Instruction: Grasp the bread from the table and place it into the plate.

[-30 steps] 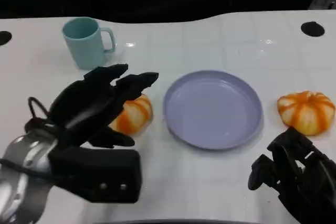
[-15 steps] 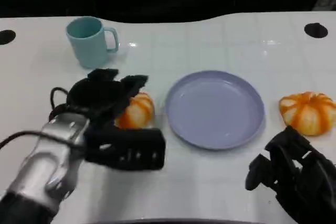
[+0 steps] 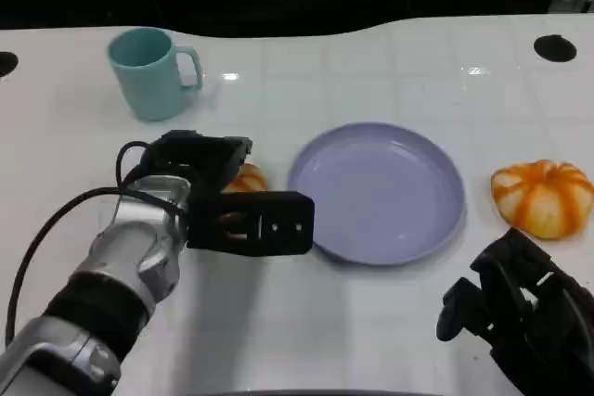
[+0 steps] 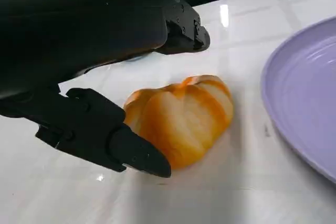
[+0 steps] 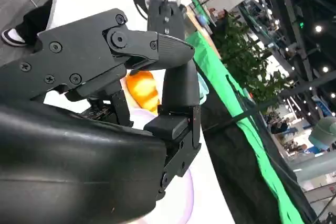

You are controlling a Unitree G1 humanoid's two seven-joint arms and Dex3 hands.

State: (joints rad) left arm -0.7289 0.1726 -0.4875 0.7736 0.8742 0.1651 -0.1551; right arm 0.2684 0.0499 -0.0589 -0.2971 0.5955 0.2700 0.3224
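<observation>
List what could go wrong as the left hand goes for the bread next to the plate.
1. In the left wrist view one finger lies against the bread while the others arch above it; closing now may push the bread away rather than trap it.
2. The plate rim sits close beside the bread, so a sliding bread or hand could nudge the plate.
3. The left hand covers most of the bread from the head view, hiding a slip.

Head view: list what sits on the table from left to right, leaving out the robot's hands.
Teal mug → bread by the left hand → purple plate → second orange bread, at the far right.
</observation>
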